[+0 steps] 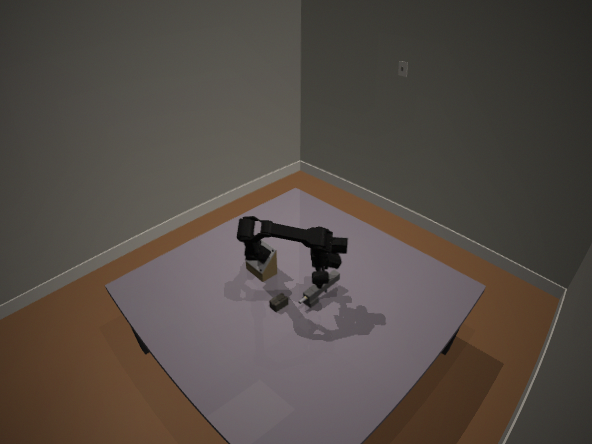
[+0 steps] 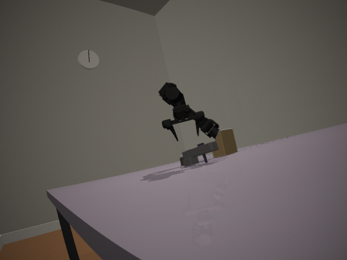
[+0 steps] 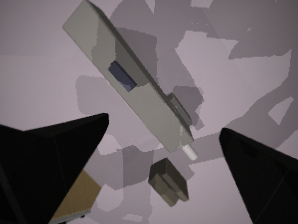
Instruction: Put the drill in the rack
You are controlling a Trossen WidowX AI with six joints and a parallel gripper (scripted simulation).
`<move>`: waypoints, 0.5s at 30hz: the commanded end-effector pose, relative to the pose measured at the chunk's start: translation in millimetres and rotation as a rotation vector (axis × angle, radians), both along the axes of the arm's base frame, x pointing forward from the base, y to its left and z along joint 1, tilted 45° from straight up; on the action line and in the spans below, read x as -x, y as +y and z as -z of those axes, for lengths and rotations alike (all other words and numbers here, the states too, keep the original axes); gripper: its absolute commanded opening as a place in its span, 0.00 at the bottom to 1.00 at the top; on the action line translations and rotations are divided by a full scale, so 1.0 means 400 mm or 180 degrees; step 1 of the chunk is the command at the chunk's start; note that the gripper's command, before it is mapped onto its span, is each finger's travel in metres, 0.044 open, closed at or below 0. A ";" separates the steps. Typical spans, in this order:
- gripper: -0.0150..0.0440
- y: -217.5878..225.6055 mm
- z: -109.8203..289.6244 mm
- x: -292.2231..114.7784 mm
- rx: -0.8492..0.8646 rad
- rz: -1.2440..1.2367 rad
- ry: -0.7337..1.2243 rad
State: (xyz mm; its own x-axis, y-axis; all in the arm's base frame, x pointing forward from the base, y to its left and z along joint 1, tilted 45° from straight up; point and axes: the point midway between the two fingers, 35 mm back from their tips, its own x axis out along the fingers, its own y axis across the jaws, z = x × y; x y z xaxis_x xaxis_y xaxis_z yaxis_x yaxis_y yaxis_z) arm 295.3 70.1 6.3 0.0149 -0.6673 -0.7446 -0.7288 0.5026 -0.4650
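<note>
A long grey housing block lies on the table. A small blue key sits in its top face. The drill's pale tip pokes out of the block's end, towards a small dark rack block. My gripper hangs above the housing block with its fingers wide open and nothing between them. The fingers are well clear of the block.
The arm's tan base block stands just behind the housing block. The arm's shadows fall across the table around the objects. The table's edges are far from the objects.
</note>
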 end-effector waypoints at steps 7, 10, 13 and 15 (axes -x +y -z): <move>1.00 -0.259 -0.060 0.032 0.0159 -0.1640 0.1553; 1.00 -0.273 -0.063 0.037 0.0181 -0.1702 0.1639; 1.00 -0.273 -0.063 0.037 0.0181 -0.1702 0.1639; 1.00 -0.273 -0.063 0.037 0.0181 -0.1702 0.1639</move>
State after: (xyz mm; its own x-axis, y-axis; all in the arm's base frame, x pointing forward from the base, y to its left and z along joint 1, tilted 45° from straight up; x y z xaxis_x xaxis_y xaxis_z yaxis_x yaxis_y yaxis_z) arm 284.5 -26.8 26.2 0.0009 -0.6961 -0.7180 -0.9953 0.0688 -0.0679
